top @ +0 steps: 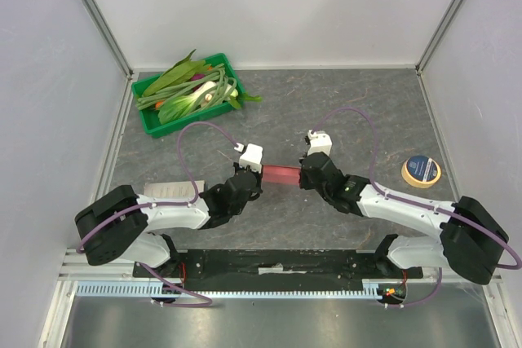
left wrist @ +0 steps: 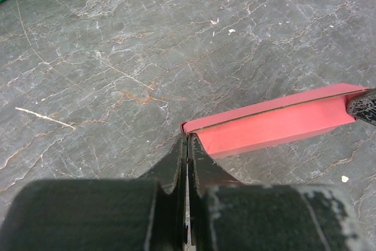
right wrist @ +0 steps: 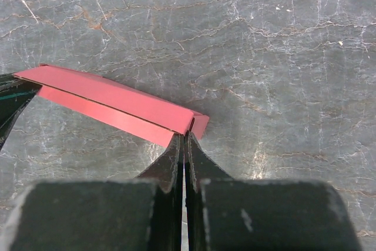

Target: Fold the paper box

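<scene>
From above, the paper box spans the middle of the table between the left gripper and the right gripper. Left wrist view: the jaws are clamped on the left corner of the box, a pink-red hollow shape with folded-up sides and a lid flap. Right wrist view: the same pinch on its right end. Best to hold both ends level and not pull, since thin card tears.

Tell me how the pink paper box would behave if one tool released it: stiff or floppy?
Probably light: the paper box spans the gap between the left tool and right tool on thin edge pinches. Likely stiff lengthwise, since its folded sides look straight, not sagging. Held at one end, it might droop or twist.
</scene>
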You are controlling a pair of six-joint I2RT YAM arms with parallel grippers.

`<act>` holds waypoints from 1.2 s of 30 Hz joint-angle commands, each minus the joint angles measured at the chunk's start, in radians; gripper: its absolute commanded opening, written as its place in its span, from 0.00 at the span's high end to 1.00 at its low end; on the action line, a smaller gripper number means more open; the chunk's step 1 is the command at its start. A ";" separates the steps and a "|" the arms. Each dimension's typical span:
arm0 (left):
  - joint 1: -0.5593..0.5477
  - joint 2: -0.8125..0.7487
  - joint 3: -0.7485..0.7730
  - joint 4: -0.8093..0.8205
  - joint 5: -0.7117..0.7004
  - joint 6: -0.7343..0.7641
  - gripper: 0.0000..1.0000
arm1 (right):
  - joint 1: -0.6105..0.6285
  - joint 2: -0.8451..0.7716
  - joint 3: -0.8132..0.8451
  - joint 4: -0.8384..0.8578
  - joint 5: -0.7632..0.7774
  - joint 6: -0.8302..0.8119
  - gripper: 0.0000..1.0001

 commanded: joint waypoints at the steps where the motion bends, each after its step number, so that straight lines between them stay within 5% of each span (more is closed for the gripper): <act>1: -0.031 0.019 -0.038 -0.116 0.031 -0.061 0.98 | 0.018 0.013 0.010 -0.021 -0.087 -0.007 0.97; 6: -0.033 0.007 -0.046 -0.115 0.025 -0.055 0.98 | 0.018 0.013 0.133 -0.155 -0.164 -0.043 0.85; 9: -0.033 0.007 -0.047 -0.112 0.023 -0.050 0.98 | 0.012 -0.003 0.170 -0.203 -0.196 -0.053 0.69; 20: -0.039 0.024 -0.035 -0.112 0.023 -0.041 0.98 | -0.094 -0.155 0.170 -0.283 -0.349 0.043 0.34; 25: -0.041 0.022 -0.032 -0.113 0.020 -0.039 0.98 | -0.250 -0.140 0.124 -0.321 -0.393 0.280 0.02; 28: -0.041 0.027 -0.029 -0.113 0.023 -0.038 0.98 | -0.327 -0.107 0.060 -0.236 -0.563 0.436 0.02; 36: -0.042 0.031 -0.020 -0.112 0.031 -0.032 0.98 | -0.364 -0.033 -0.083 0.033 -0.707 0.647 0.03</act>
